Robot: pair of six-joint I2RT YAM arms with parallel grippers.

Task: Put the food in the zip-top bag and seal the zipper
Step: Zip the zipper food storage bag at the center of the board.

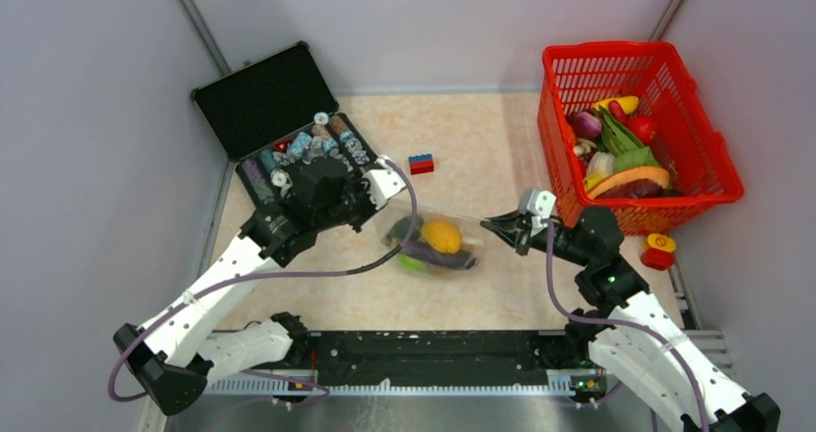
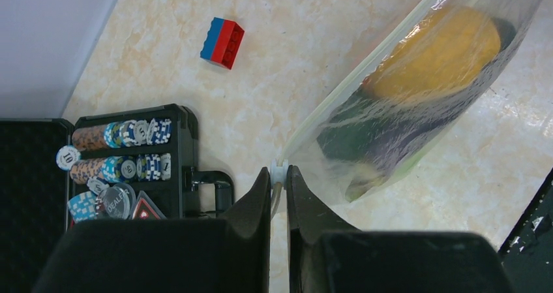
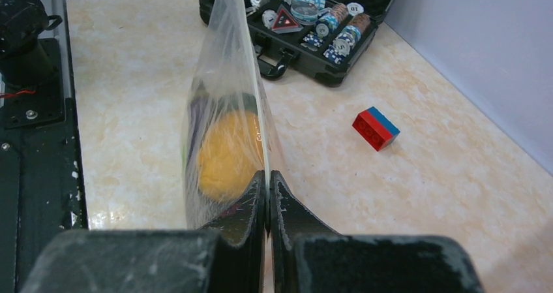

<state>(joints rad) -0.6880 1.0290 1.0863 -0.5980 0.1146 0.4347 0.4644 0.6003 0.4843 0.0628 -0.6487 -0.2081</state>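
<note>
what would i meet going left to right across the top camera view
black case → zip-top bag with the food inside → right pincer shut on the bag's edge → red basket. The brick is left out: it lies farther back, in line with the bag.

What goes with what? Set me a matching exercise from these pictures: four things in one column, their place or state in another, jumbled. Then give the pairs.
Things
1. brick
2. orange fruit
3. bag
4. basket

Place or state
a. inside the bag
b. red mesh, at the far right
c. pinched between the left gripper and the right gripper
d. lying loose, touching nothing else

Pairs: 1-d, 2-a, 3-c, 4-b
</note>
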